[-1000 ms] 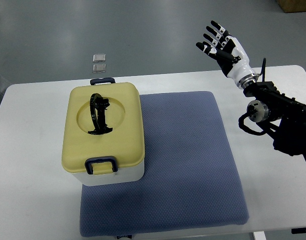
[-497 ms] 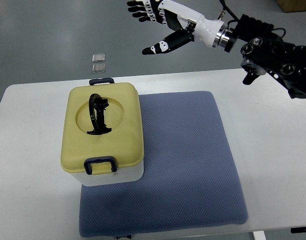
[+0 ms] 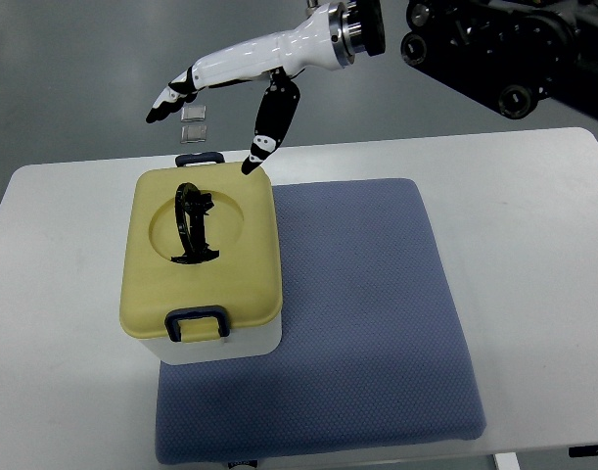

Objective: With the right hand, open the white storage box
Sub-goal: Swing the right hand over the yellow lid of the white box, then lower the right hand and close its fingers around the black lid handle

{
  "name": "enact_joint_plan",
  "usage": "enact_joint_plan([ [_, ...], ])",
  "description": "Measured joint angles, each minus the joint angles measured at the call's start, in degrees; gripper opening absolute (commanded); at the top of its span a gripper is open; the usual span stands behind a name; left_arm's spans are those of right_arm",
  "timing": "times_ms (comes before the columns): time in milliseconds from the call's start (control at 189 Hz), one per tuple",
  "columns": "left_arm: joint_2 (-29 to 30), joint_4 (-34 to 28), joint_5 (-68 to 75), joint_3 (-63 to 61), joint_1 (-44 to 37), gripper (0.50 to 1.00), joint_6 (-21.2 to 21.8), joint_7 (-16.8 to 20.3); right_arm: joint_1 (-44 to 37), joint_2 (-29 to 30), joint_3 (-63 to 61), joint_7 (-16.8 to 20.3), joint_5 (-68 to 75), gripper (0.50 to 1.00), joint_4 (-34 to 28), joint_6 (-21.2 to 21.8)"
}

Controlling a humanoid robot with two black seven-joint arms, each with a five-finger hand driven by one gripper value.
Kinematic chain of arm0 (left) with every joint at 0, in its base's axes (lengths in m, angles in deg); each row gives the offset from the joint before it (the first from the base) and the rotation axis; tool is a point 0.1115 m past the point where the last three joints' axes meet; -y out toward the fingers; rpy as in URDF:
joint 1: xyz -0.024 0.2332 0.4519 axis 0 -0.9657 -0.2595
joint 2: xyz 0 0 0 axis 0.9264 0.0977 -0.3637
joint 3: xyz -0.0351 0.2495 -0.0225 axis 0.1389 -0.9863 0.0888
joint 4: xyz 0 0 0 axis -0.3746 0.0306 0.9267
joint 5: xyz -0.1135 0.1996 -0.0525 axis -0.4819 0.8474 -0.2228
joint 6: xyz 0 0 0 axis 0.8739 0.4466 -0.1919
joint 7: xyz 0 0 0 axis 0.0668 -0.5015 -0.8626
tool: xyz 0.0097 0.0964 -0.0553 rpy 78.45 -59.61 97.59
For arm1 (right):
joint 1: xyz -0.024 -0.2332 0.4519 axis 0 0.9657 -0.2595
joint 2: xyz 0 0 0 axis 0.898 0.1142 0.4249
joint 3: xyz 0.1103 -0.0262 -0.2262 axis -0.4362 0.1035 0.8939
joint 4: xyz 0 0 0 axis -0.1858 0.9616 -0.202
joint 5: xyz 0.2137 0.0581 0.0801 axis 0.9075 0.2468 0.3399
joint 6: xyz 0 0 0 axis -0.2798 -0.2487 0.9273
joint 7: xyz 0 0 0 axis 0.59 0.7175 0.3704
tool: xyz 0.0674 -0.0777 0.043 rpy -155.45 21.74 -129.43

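The box (image 3: 203, 264), white with a yellow lid (image 3: 206, 250), stands shut on the left edge of the blue mat (image 3: 367, 313) on the table (image 3: 533, 255). Above its far side the right hand (image 3: 242, 70) hovers with fingers spread wide, holding nothing (thumb (image 3: 269, 127) pointing down toward the lid's back corner). A black handle (image 3: 191, 223) lies in the lid's recess; a latch (image 3: 196, 323) sits at the front.

White table (image 3: 533, 245) on grey floor (image 3: 73, 69)
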Motion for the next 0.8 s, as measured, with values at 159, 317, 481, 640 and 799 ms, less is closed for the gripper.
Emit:
enact_joint_plan([
  [159, 0.00, 0.00, 0.00, 0.00, -0.02, 1.000, 0.00, 0.01, -2.71, 4.49, 0.09, -0.18, -4.53, 0.911, -0.17, -0.32],
  [317, 0.00, 0.00, 0.00, 0.00, 0.00, 1.000, 0.00, 0.01, -5.12, 7.08, 0.96, -0.22, -6.29, 0.879, -1.48, -0.45],
  [481, 0.00, 0.00, 0.00, 0.00, -0.02, 1.000, 0.00, -0.01, -5.13, 7.45, 4.90, -0.20, -11.81, 0.870, -1.51, -3.10],
  [640, 0.00, 0.00, 0.00, 0.00, 0.01, 1.000, 0.00, -0.02, -5.04, 7.47, 9.17, 0.09, -13.45, 0.870, -1.33, -6.58],
  [799, 0.00, 0.00, 0.00, 0.00, -0.02, 1.000, 0.00, -0.02, -4.92, 7.48, 11.80, 0.14, -13.91, 0.864, -1.36, -7.72],
])
